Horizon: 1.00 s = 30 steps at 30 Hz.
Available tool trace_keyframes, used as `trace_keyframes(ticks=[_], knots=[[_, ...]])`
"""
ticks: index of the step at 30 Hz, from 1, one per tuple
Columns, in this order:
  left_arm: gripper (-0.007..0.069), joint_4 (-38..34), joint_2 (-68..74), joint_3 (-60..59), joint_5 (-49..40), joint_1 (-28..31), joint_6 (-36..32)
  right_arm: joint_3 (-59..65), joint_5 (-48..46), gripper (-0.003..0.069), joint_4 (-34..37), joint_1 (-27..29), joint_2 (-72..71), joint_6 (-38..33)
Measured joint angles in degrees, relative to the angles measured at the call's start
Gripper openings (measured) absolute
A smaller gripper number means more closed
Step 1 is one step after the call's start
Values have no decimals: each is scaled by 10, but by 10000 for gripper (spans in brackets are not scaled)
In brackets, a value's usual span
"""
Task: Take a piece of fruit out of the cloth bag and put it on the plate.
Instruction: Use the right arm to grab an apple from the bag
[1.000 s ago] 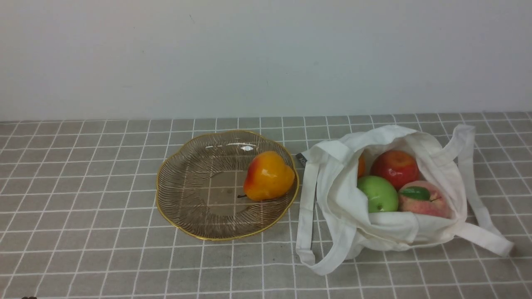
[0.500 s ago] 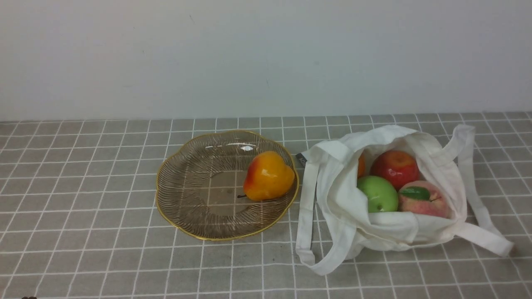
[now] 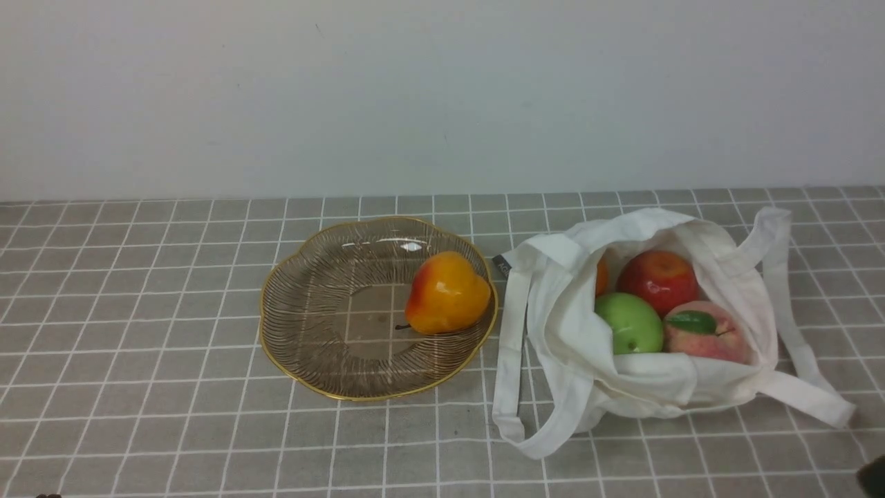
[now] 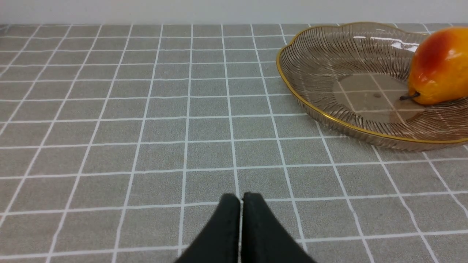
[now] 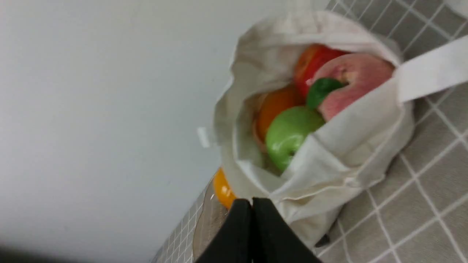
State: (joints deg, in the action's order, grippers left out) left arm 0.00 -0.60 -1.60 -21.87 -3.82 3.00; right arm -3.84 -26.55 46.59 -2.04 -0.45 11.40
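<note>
- The green apple (image 3: pixel 628 322) is sitting inside the cloth bag (image 3: pixel 563 332), at the near left of the fruit pile, with its glossy skin showing through the bag's open mouth.
- A red apple (image 3: pixel 657 279) is resting just behind it. A pink peach with a green leaf (image 3: pixel 705 333) is pressing against its right side. A sliver of an orange fruit (image 3: pixel 601 276) is peeking out at the back left, mostly hidden by fabric.
- The bag is slumping on the grey checked worktop (image 3: pixel 138 346), just to the right of the plate (image 3: pixel 304 332), with its mouth facing up and towards the robot. Its strap handles are trailing across the worktop on both sides, and its small dark tag (image 3: pixel 500 265) is pointing towards the plate's rim.
- The plate is lying flat on the worktop and carrying an orange-yellow pear (image 3: pixel 446 292) with a red blush, which is leaning on its right side near the rim.
- The left gripper (image 4: pixel 241 199) is hovering low over bare worktop, well to the left of the plate. Its jaws are pressing together and gripping nothing.
- The right gripper (image 5: pixel 252 202) is pointing at the bag from the near right side. Its jaws are also closed tight and are holding nothing.
</note>
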Motion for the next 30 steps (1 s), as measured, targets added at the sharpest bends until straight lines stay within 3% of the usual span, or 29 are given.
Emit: trace_keyframes(ticks=[2, 5, 7, 12, 15, 18, 24, 30], knots=[[-8, 0, 0, 0, 0, 0, 0, -26, -7, -14, 0, 0, 0, -33], [-8, 0, 0, 0, 0, 0, 0, -168, -23, -14, -37, 0, 23, -181], [-8, 0, 0, 0, 0, 0, 0, -219, -45, -14, -73, 0, 62, -212], [-8, 0, 0, 0, 0, 0, 0, -301, -199, -14, -222, 0, 251, -220], [-8, 0, 0, 0, 0, 0, 0, -305, -254, -14, -265, 0, 381, -220], [-8, 0, 0, 0, 0, 0, 0, -305, -260, -14, -251, 0, 463, -249], [-8, 0, 0, 0, 0, 0, 0, -353, -238, 0, -113, 0, 667, -418], [-8, 0, 0, 0, 0, 0, 0, -457, -219, 71, -110, -1, 754, -422]])
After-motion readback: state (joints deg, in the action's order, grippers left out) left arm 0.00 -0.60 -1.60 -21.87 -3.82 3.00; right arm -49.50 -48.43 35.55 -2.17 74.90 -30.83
